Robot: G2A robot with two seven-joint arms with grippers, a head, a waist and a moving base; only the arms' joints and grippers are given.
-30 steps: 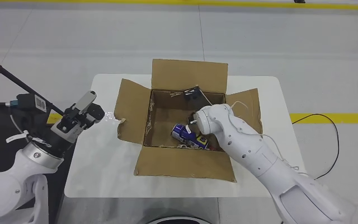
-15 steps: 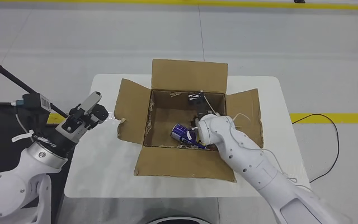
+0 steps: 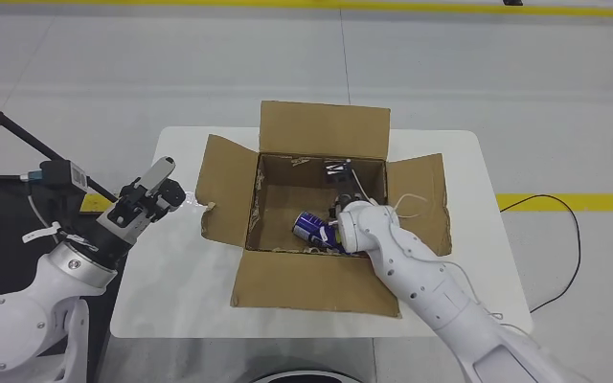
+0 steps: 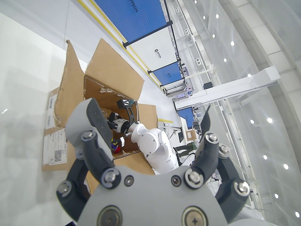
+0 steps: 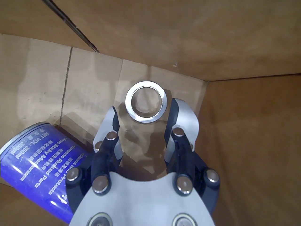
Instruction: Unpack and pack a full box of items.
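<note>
**Right gripper** [image 5: 145, 117]: positioned inside the box [image 3: 326, 126], near one corner and pointing at the box floor. The fingers are spread apart and hold nothing.

**Metal ring** [image 5: 146, 104]: lies flat on the box floor at the fingertips. Whether either finger touches it cannot be told. It is silver, polished and thick-walled, with a round bore.

**Blue can** [image 5: 40, 156]: lies on its side on the box floor, just beside the right gripper. It is a glossy cylinder with a silver rim and white print.

**Left gripper** [image 4: 149, 116]: held outside the box, near the flap on the robot's left side. The fingers are wide apart and empty.

**Box:** brown corrugated cardboard with all four flaps folded outward. The inner rim is ragged. White labels [image 4: 54, 142] are stuck to the outer side wall below the flap nearest the left gripper.

**Surface:** the box stands on a white table [image 3: 172, 287] with rounded corners and a smooth matt top.

**Room:** a grey floor [image 3: 144, 57] carries a yellow line [image 3: 287, 5] beyond the box. The left wrist view shows blue panels [image 4: 131, 8] and rows of ceiling lights.
</note>
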